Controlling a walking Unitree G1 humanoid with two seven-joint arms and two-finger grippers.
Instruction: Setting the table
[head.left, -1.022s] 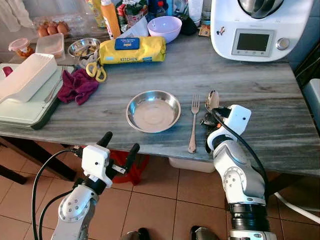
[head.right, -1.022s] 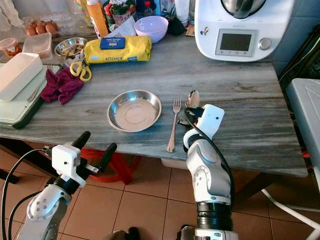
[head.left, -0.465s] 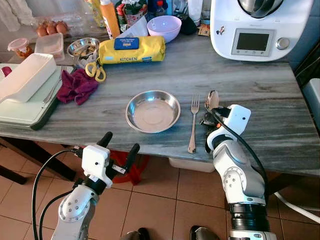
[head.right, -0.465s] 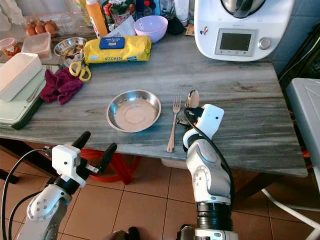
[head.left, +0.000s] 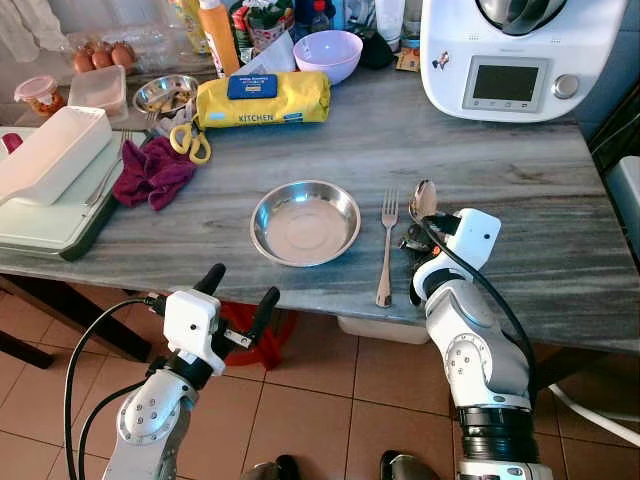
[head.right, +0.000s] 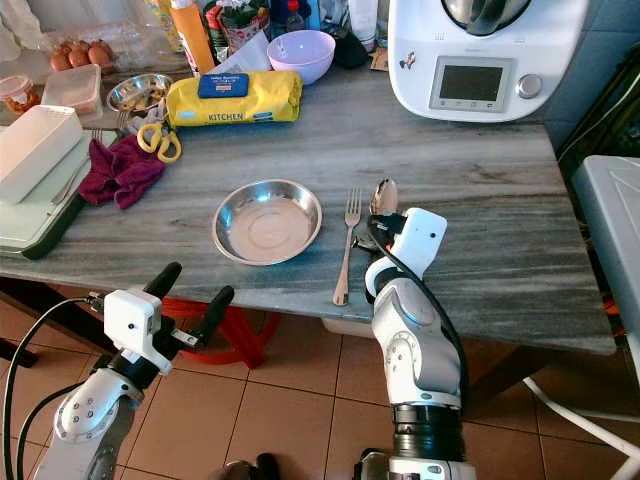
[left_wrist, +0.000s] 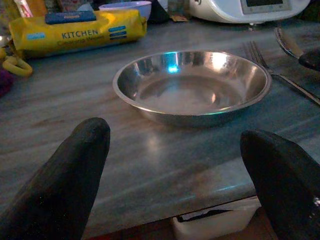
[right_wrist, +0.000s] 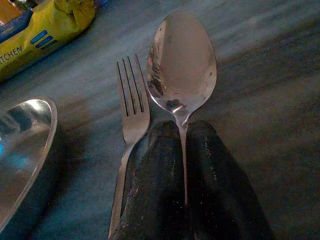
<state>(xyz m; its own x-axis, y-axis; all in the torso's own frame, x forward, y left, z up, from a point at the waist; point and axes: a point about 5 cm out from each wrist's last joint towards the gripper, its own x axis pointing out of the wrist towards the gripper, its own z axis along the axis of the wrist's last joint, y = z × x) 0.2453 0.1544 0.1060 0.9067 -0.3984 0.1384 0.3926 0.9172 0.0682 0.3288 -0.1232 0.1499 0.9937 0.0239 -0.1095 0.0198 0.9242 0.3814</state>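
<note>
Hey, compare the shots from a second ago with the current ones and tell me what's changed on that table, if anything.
Nothing visibly changed. The right tool stays shut on the spoon, held beside the fork to the right of the steel plate. The left tool still hovers open above the table edge, in front of the plate.
</note>
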